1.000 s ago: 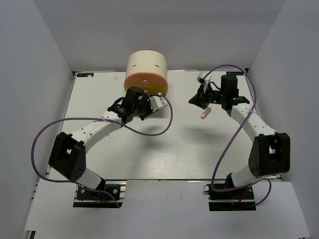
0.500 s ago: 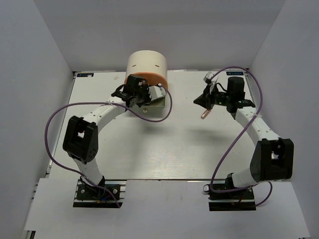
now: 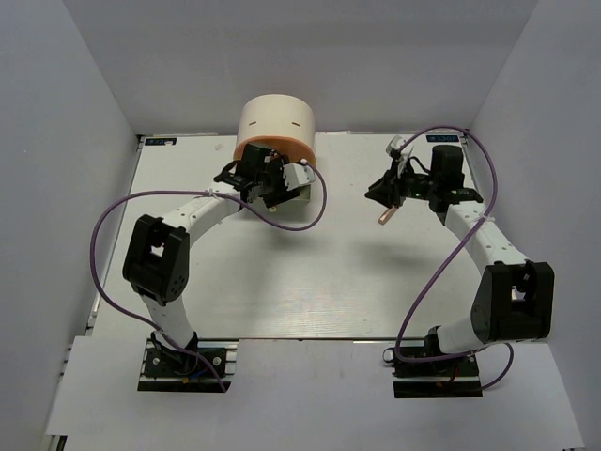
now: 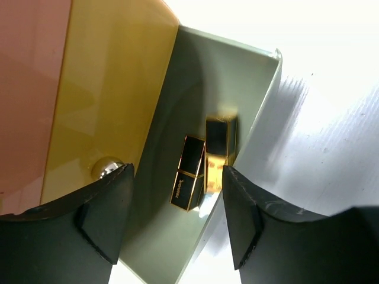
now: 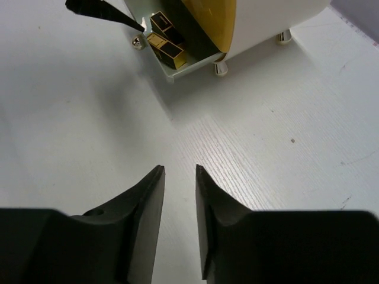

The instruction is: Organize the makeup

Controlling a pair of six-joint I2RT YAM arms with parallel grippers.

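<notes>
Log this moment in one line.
left gripper: open, at open drawer | drawer: two lipsticks inside | right gripper: narrow gap, empty | pink stick: on table

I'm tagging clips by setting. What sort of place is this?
Probably a lab robot test cell, not a home: plain white walls box in a white table, the left arm and right arm are bolted at its near edge, and a cream drawer box stands as a prop.

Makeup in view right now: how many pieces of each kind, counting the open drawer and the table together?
Black-and-gold lipsticks, lying side by side in the open drawer: 2
Pinkish stick, on the table near the right arm: 1
Total: 3
</notes>
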